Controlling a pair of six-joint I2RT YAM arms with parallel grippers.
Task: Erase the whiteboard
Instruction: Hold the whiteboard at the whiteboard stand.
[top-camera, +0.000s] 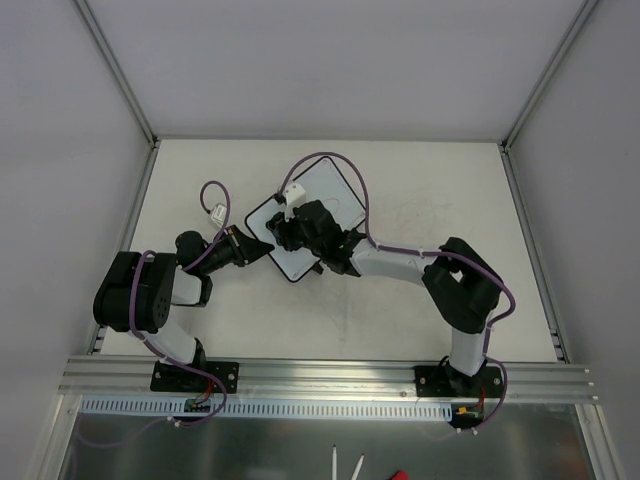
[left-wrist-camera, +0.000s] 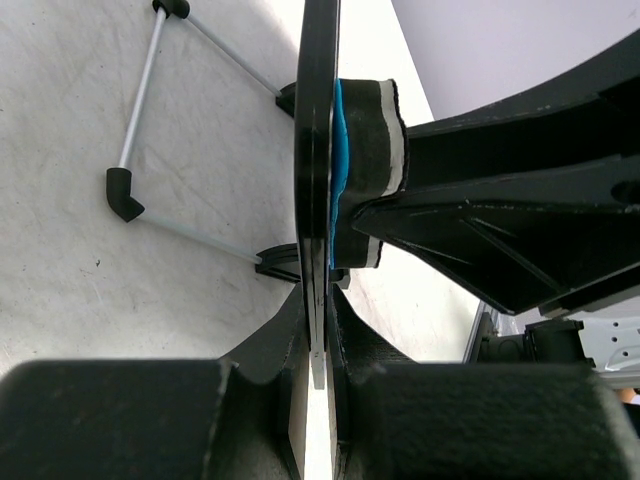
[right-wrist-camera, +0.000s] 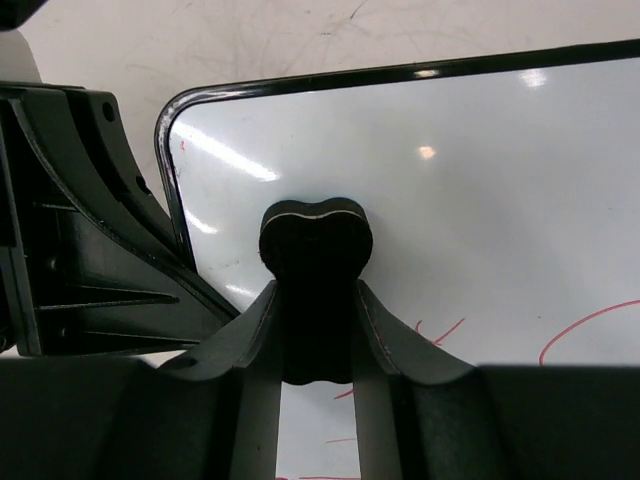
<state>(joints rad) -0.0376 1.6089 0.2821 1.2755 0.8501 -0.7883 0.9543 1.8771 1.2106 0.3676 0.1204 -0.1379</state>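
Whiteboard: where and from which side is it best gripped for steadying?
Its thin black rim, edge-on from the left, as the left gripper pinches it: the small flat white rectangular whiteboard fits between jaws, leaving its face free for the black bone-shaped eraser.

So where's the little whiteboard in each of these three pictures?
Top external: the whiteboard, mid-table.
Left wrist: edge-on, a dark vertical strip at centre, pinched in the left hand.
Right wrist: fills the upper right.
Shared by both wrist views: the eraser against it.
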